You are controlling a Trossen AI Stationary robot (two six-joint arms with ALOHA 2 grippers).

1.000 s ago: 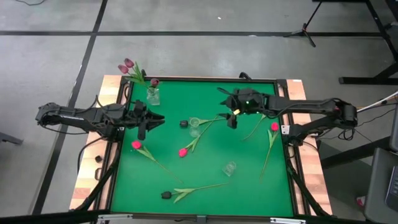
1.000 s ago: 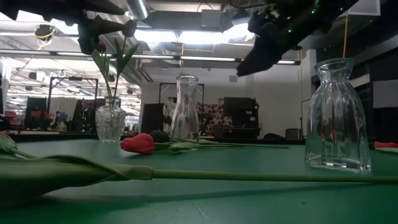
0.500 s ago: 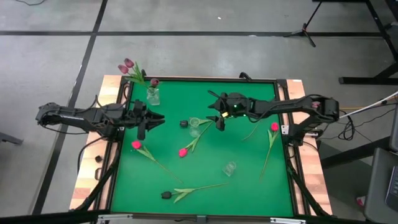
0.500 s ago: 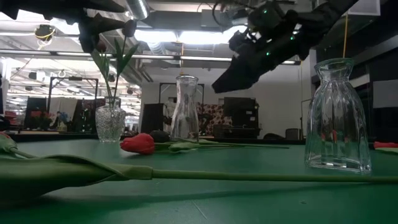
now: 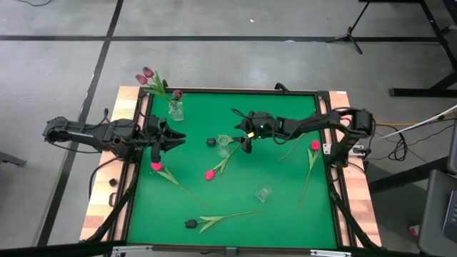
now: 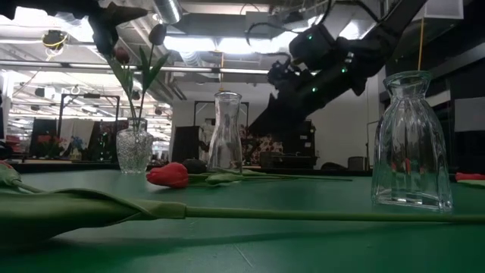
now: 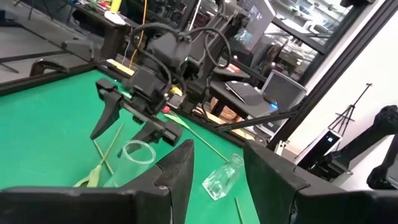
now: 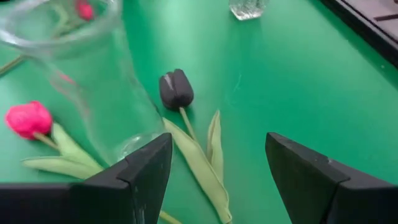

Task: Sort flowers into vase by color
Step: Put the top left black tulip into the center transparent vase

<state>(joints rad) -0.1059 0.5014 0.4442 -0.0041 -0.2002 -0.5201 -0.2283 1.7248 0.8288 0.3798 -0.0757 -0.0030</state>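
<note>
On the green worktop (image 5: 285,207), framed by wooden edging and standing on a grey concrete floor, the flowers lay scattered. A small vase (image 5: 175,110) near the far left corner held mauve and dark tulips (image 5: 148,73) that leaned out over the worktop's edge. A clear vase (image 5: 223,145) stood near the middle, with a dark tulip head (image 5: 211,141) just beside it and a pink-red tulip (image 5: 210,174) lying nearer the front. Another pink-red tulip (image 5: 156,166) lay toward the left side, a third (image 5: 315,145) near the right edge, and a dark-headed tulip (image 5: 191,224) close to the front edge. A second clear vase (image 5: 264,193) stood right of centre, toward the front. Beyond the worktop, the low view showed a workshop with ceiling lights, shelving and dark equipment.

The right arm reached across from the right edge toward the middle, its end effector (image 5: 244,141) hanging above the worktop just beside the central clear vase, fingers spread apart and empty; its wrist view looked down on that vase (image 8: 81,74) and the dark tulip head (image 8: 176,89). The left arm stretched in from the left side, its end effector (image 5: 156,148) poised over the left part of the worktop above the nearby pink-red tulip, fingers apart and holding nothing.
</note>
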